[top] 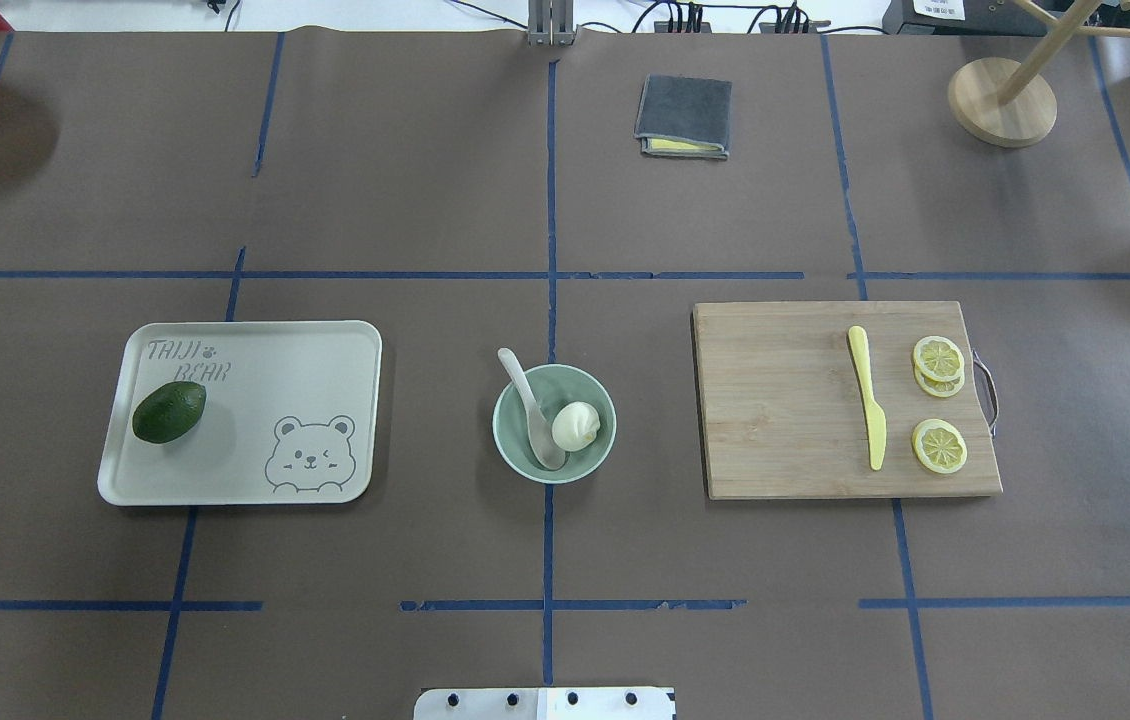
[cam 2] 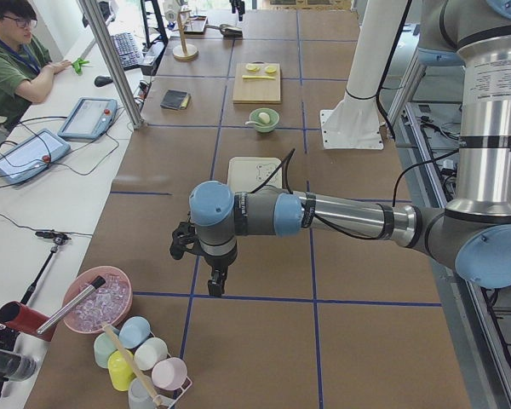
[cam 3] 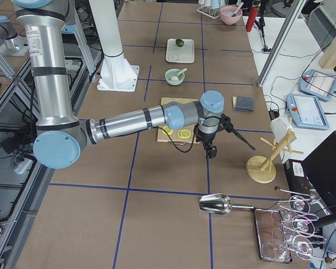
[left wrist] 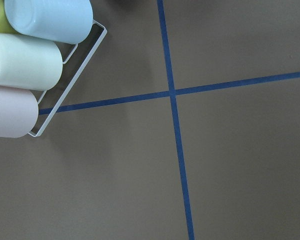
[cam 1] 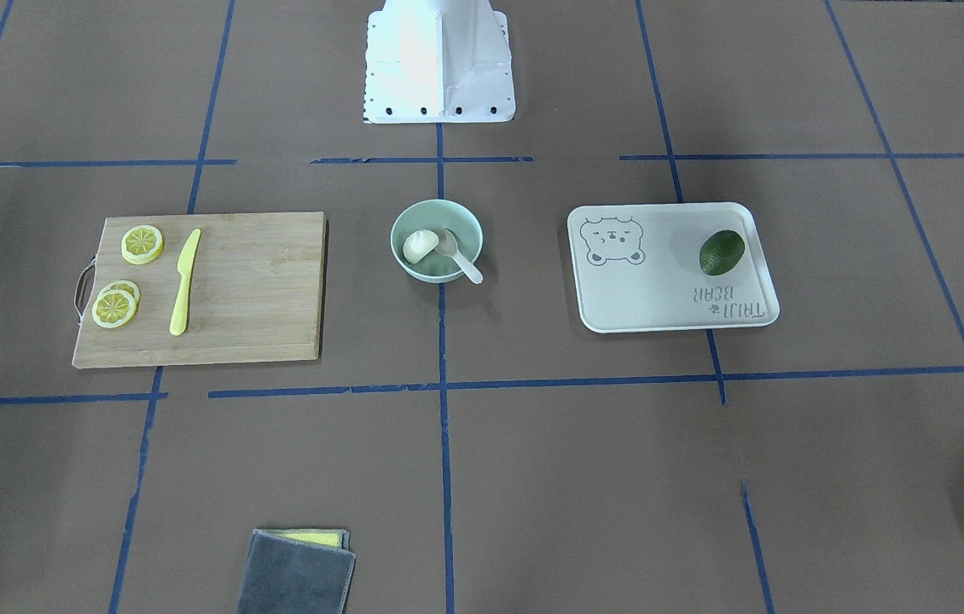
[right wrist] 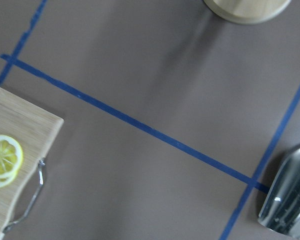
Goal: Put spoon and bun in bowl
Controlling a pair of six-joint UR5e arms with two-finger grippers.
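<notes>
The bun (top: 576,425) and spoon (top: 528,405) are contained in the bowl (top: 600,400).
Whether the left tool (cam 2: 214,288) and right tool (cam 3: 211,152) are open or closed cannot be told.

In the overhead view, the bowl (top: 585,462) is sitting at centre frame holding the bun (top: 576,426) and spoon (top: 525,395), the tray (top: 265,380) bearing a fruit (top: 169,411) is lying at frame left, the cutting board (top: 775,400) with a knife (top: 868,395) at frame right, and a cloth (top: 684,115) above.

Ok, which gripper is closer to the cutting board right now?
Right. The right gripper hovers just past the handle end of the cutting board; the left gripper is far off at the table's other end, beside the cup rack.
</notes>
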